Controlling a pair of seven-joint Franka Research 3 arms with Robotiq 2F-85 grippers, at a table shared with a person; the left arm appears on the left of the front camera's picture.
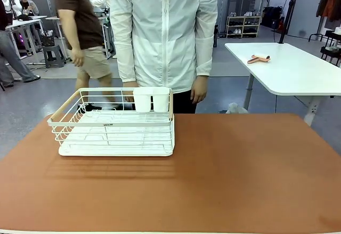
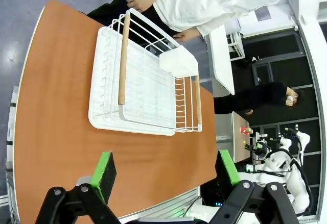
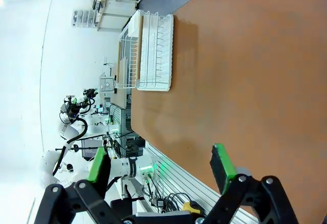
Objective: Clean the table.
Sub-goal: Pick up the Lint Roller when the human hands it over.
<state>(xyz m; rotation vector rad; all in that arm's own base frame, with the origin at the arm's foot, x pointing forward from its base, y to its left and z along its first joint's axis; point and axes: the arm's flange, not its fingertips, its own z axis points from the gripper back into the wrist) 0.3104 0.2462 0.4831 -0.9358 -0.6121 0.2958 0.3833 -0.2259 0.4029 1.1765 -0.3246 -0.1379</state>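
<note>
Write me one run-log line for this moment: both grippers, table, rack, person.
left gripper: open, over table | right gripper: open, over table | table: bears white wire rack | person: standing at far side

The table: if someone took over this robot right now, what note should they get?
Left gripper: open, empty, held above the table.
Right gripper: open, empty, also above the table.
Rack: stands on the table's far left part, with a white holder on its far rim. A person stands just behind it.
Done: nothing that shows.
Left: the rack is on the table, neither gripper near it; it probably needs moving.
</note>
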